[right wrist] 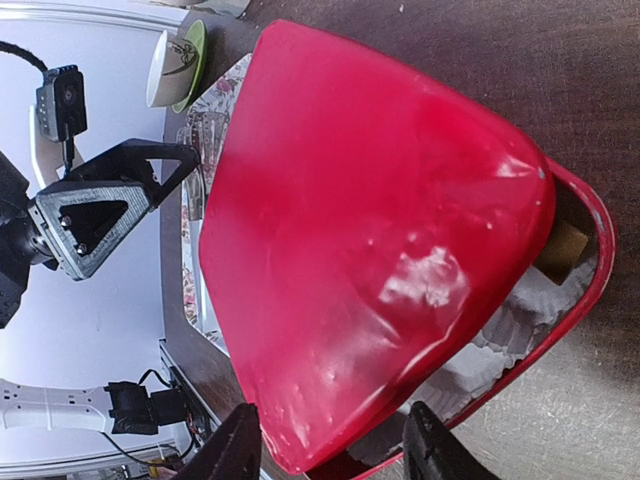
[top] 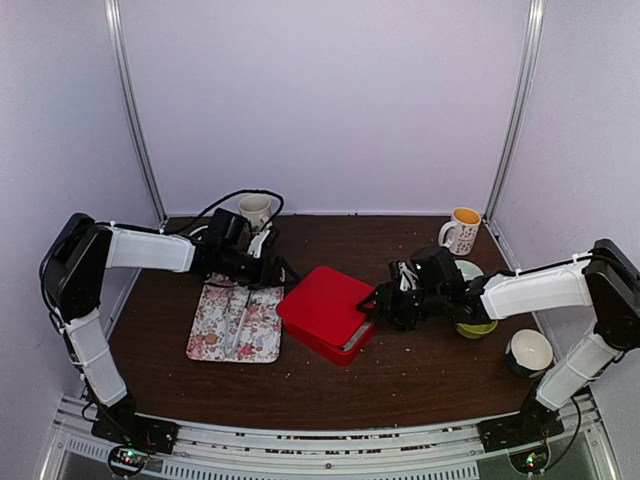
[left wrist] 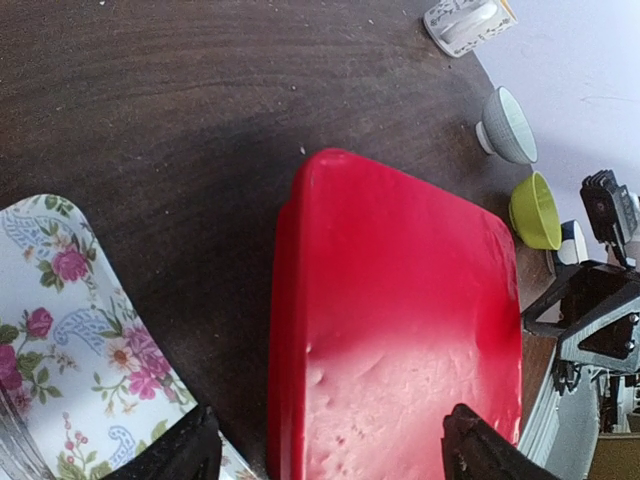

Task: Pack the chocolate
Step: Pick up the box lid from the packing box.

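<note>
From above, a red box sits mid-table with its red lid lying over it. The left gripper is at the lid's left corner and the right gripper at its right edge. A flowered tray with tongs lies to the left, two mugs stand at the back, and a green bowl shows under the right arm. No chocolate can be made out inside the box from here. The left wrist view shows the left gripper spread wide, one finger over the tray and the other over the lid, pinching nothing; the box's inside is hidden. The right wrist view shows the lid sitting askew, leaving one end of the box uncovered. There, crumpled white paper shows, with what looks like a tan piece of chocolate in it. The right gripper stands half apart around the lid's corner; I cannot tell whether it presses it.
</note>
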